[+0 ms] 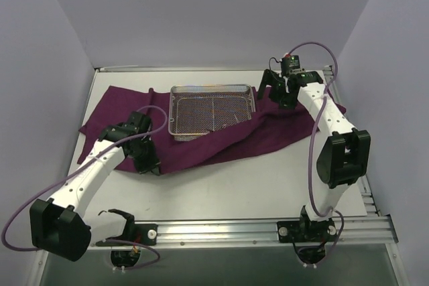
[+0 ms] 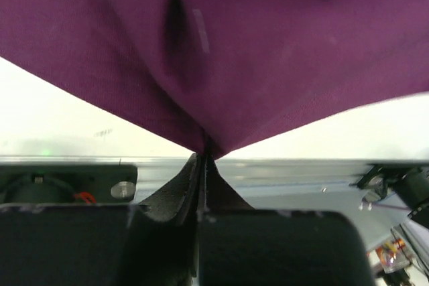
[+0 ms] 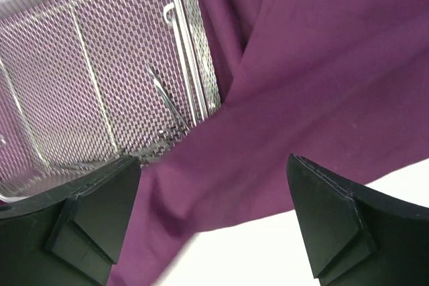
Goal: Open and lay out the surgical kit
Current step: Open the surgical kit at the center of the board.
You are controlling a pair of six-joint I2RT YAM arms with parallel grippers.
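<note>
1. The purple wrap (image 1: 261, 135) lies opened beneath the mesh tray (image 1: 213, 88).
2. The left gripper (image 2: 203, 159), front-left of the tray, pinches the wrap's edge tight.
3. The right gripper (image 3: 213, 165), right of the tray, gapes wide and holds nothing.
4. The instruments (image 3: 164, 95) inside the tray await laying out.

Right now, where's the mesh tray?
Top view: the mesh tray sits on the purple cloth, far centre, just left of the right gripper.
</note>
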